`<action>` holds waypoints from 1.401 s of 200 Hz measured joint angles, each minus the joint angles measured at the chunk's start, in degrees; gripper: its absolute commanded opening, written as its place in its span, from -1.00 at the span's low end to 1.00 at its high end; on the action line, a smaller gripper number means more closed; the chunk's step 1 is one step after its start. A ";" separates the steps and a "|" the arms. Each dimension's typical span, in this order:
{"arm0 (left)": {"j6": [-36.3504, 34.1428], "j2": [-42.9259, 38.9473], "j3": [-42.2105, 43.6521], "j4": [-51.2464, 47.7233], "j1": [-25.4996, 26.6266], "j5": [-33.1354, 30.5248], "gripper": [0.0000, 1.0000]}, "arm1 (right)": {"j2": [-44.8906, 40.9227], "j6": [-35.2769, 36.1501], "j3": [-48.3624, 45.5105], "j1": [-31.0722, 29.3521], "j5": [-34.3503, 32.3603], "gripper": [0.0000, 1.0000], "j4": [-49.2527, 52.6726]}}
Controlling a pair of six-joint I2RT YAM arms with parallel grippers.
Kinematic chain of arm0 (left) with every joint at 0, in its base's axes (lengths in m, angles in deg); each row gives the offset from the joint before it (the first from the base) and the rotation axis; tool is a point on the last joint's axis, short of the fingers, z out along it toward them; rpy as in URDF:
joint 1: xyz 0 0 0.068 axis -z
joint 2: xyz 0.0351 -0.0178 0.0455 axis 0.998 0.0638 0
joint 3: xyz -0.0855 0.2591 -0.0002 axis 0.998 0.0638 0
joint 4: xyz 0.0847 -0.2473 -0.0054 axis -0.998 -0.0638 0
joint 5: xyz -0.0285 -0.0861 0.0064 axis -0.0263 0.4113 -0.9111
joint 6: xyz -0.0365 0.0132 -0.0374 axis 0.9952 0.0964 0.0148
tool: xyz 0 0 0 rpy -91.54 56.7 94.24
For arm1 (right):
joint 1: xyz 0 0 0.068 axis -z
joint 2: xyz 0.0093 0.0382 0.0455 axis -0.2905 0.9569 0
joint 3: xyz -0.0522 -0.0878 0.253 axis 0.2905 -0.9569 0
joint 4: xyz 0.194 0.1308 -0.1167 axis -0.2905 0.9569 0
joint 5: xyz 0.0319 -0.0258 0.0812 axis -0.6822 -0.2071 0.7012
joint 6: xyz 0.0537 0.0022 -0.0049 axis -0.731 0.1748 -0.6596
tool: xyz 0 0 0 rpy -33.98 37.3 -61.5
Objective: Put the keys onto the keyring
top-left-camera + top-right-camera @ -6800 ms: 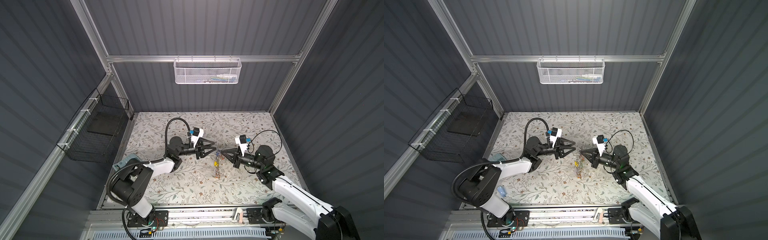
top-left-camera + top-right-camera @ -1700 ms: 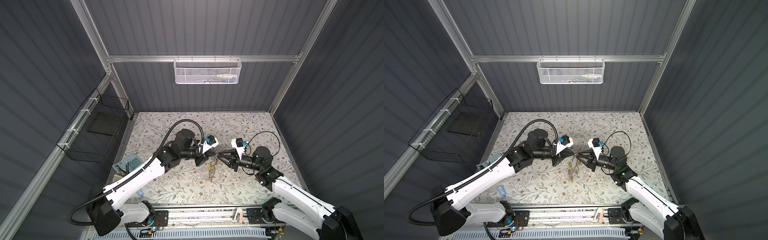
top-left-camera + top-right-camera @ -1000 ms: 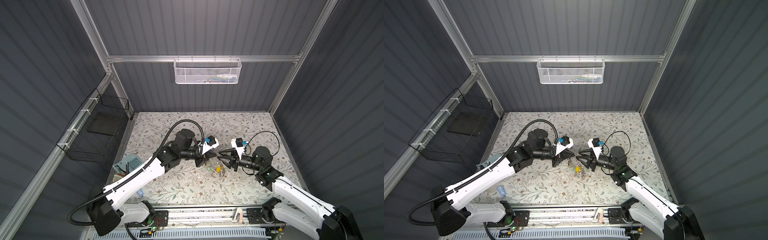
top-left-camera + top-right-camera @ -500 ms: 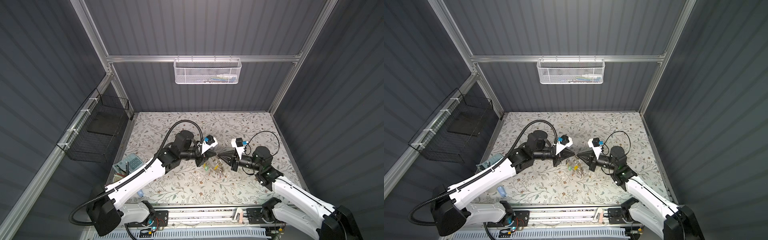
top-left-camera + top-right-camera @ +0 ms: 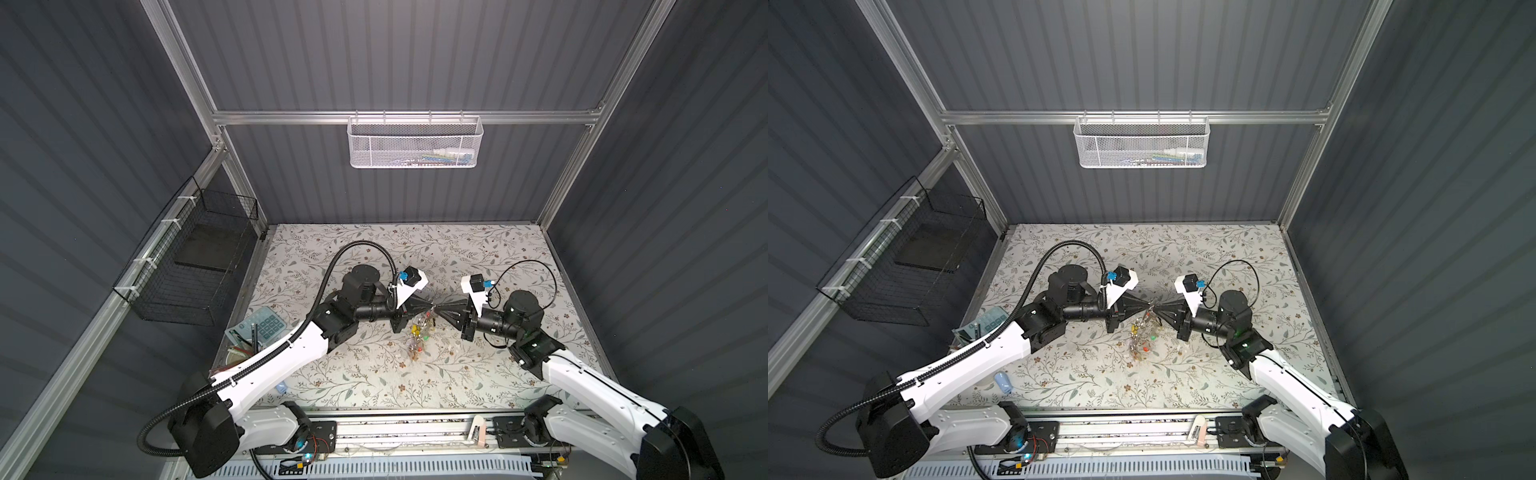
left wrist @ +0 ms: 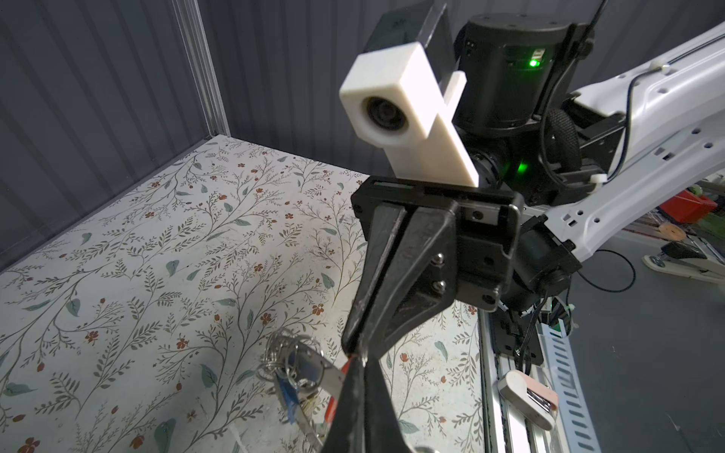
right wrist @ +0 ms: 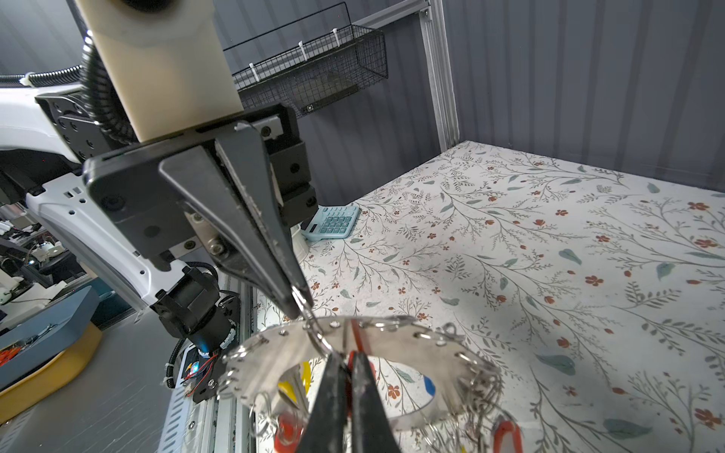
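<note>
The keyring (image 7: 270, 347), a flat grey metal disc with small wire rings and coloured tags on its rim, hangs above the floral mat between both gripper tips. It also shows in both top views (image 5: 420, 332) (image 5: 1142, 332). My left gripper (image 7: 301, 304) is shut on one small wire ring (image 7: 314, 327) at the disc's rim. My right gripper (image 7: 347, 357) is shut on a thin orange-red tag (image 7: 356, 335) at the same rim, which looks like the tag of the keys. The metal keys themselves are hidden. The two grippers (image 5: 430, 308) (image 5: 439, 310) meet tip to tip.
A light blue calculator (image 7: 333, 221) and a cup of pens (image 5: 239, 353) sit at the mat's left edge. A black wire basket (image 5: 195, 266) hangs on the left wall and a white mesh basket (image 5: 415, 143) on the back wall. A small blue object (image 5: 1003, 382) lies front left.
My right gripper has shut at the keyring's rim within the last second. The disc, which dangled from the left gripper, is now held between both tips.
</note>
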 measured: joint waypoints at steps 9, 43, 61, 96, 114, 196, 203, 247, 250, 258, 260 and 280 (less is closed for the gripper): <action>0.66 -0.02 0.24 0.83 0.00 0.24 -1.00 | 0.02 0.00 0.00 0.00 0.20 -1.00 0.00; 2.49 -0.02 1.16 3.91 -0.28 2.12 -1.00 | 0.00 0.00 0.15 -0.02 0.87 -1.00 -0.31; 3.13 0.00 1.64 5.01 -0.42 3.06 -1.00 | 0.00 0.02 0.26 -0.02 1.29 -1.00 -0.26; 4.17 0.66 2.12 7.50 -0.74 5.29 -1.00 | -0.02 0.00 0.42 -0.02 1.84 -1.00 -0.24; 4.59 1.60 2.14 8.41 -0.92 6.40 -1.00 | -0.04 0.02 0.42 -0.02 1.99 -1.00 0.22; 6.08 4.00 2.95 12.41 -1.44 9.42 -1.00 | -0.04 0.00 0.42 -0.02 2.14 -1.00 1.97; 6.08 4.00 2.95 12.41 -1.44 9.40 -1.00 | -0.04 0.02 0.42 -0.02 2.14 -1.00 1.95; 5.27 3.98 2.95 11.65 -1.44 9.27 -1.00 | -0.04 0.00 0.42 -0.02 2.14 -1.00 2.54; 5.14 3.98 2.95 11.56 -1.44 9.25 -1.00 | -0.04 0.00 0.42 -0.02 2.12 -1.00 2.58; 4.92 3.96 2.95 11.30 -1.44 9.07 -1.00 | -0.04 0.00 0.42 -0.02 2.12 -1.00 2.78; 4.85 3.96 2.95 11.28 -1.44 9.07 -1.00 | -0.04 -0.02 0.42 -0.02 2.12 -1.00 2.82; 4.33 3.91 2.95 10.73 -1.44 8.92 -1.00 | -0.09 -0.04 0.42 -0.02 2.10 -1.00 3.21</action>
